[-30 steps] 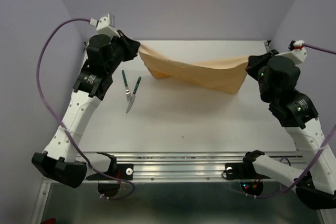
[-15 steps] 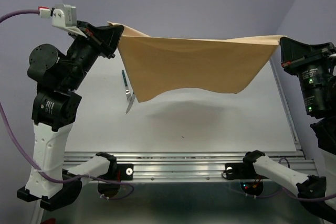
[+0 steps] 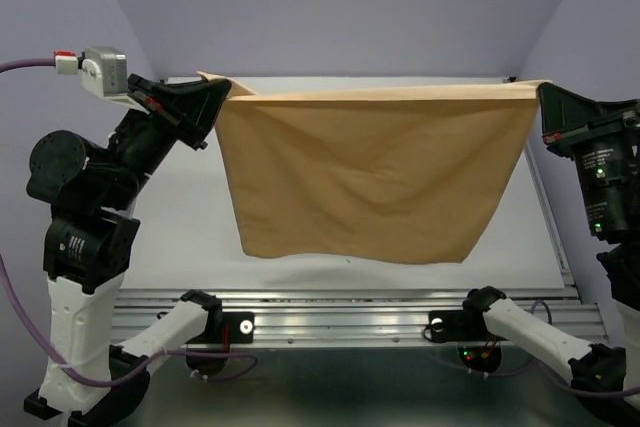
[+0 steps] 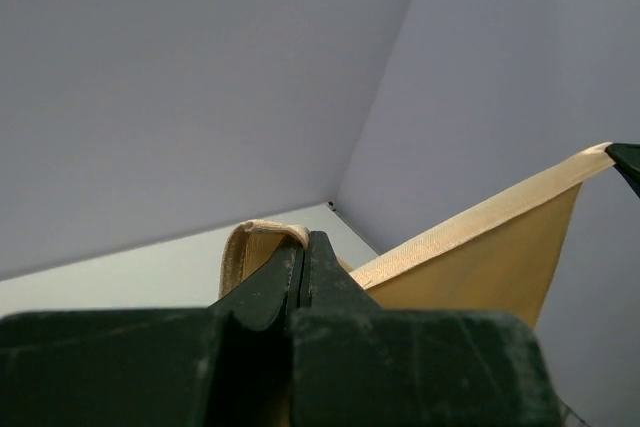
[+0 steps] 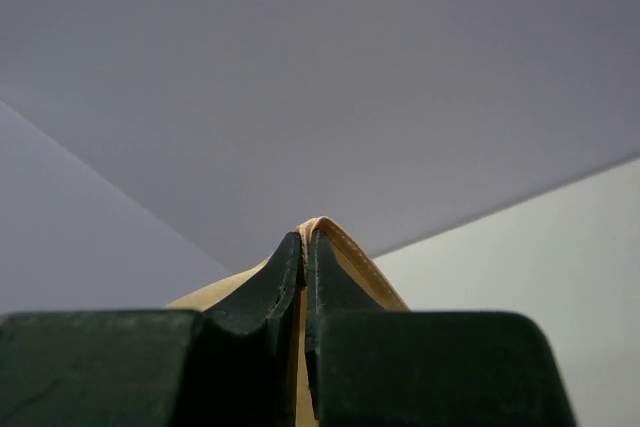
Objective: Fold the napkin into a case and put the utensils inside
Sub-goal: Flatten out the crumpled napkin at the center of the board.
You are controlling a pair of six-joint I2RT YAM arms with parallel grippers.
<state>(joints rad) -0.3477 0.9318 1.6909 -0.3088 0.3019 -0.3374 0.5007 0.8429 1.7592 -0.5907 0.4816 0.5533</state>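
Top external view first: the napkin (image 3: 370, 177) is up in the air, spread out as one broad peach-tan sheet between the two arms, hanging above the white surface (image 3: 190, 217). The left pincer (image 3: 222, 97) is clenched on the upper left corner, and a little flap of cloth pokes out past its tip. Over on the other side the right pincer (image 3: 543, 97) is clamped on the upper right corner. The top hem runs taut and almost level from one to the other! Below it the cloth drops in soft wrinkles, with a few creases fanning down from the middle, and the sheet narrows slightly toward its lower edge. That lower edge hangs fairly straight toward the near side of the surface; whether it brushes the surface or floats just above it, I cannot tell from here. Left wrist view now: both dark fingers (image 4: 270, 282) are pressed tight together with a curl of hem looped over their tips, and the stretched edge runs away to the right up to the dark tip of the other pincer. Right wrist view: the fingers (image 5: 335, 292) are closed hard on a thin fold of cloth peeking out at the tip, with lilac walls (image 5: 320, 67) behind.
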